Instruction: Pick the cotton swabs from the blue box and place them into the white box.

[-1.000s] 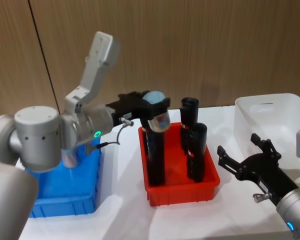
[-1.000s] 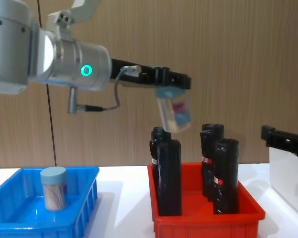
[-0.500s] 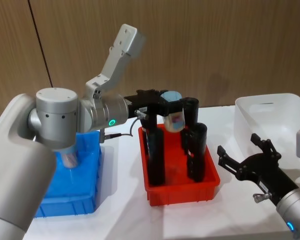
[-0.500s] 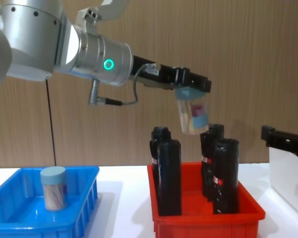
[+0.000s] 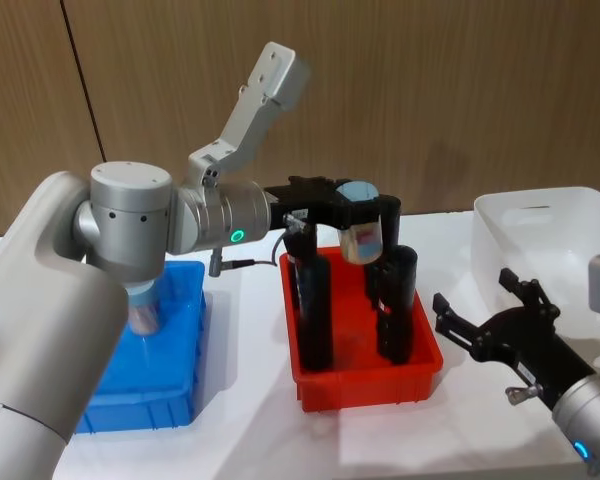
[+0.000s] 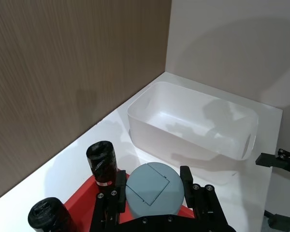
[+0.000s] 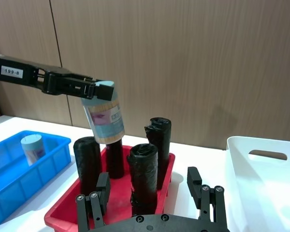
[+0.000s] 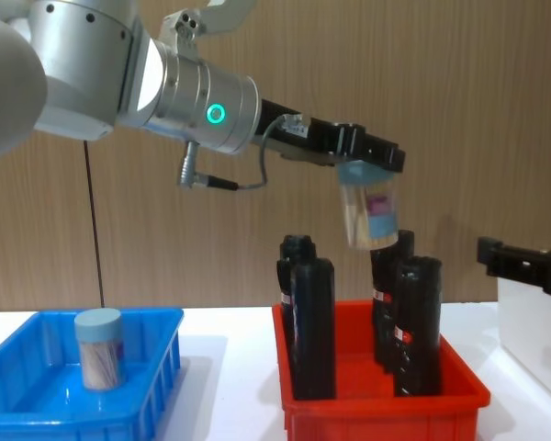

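My left gripper [image 5: 358, 196] [image 8: 365, 168] [image 6: 153, 189] is shut on a tub of cotton swabs [image 5: 361, 232] [image 8: 371, 213] [image 7: 103, 117] [image 6: 154, 190], clear with a pale blue lid, hanging tilted in the air over the red bin. A second tub of cotton swabs [image 8: 99, 348] [image 5: 144, 314] [image 7: 32, 147] stands upright in the blue box [image 8: 37, 409] [image 5: 130, 400] [image 7: 19, 174] on the left. The white box [image 5: 540, 235] [image 6: 193, 121] [image 7: 261, 179] sits far right. My right gripper [image 5: 485, 320] [image 7: 152, 195] is open, low, in front of the white box.
A red bin [image 5: 365, 375] [image 8: 386, 404] [image 7: 63, 212] stands between the blue and white boxes and holds several tall black bottles [image 5: 313, 310] [image 8: 312, 326] [image 7: 144, 176], directly under the carried tub. A wood-panelled wall [image 5: 430, 80] runs behind the table.
My left arm has carried the swab tub rightwards, from above the red bin's left bottles to above its right bottles. The right gripper has stayed put.
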Controlling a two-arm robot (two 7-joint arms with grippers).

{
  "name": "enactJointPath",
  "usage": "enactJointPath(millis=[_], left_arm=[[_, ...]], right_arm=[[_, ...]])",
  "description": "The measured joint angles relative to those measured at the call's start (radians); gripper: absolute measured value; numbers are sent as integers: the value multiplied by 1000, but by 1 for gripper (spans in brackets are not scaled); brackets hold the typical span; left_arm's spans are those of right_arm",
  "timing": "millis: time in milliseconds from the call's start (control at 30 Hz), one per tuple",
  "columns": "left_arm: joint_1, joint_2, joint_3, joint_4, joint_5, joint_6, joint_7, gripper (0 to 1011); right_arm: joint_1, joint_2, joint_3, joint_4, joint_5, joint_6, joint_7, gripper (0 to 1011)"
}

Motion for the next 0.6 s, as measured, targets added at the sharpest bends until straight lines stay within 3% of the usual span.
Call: enactJointPath(millis=[600], left_arm=[[-14,-7,4,19,9,2,-13,671]], right_arm=[[97,-32,1,58,29,145,106,1001]])
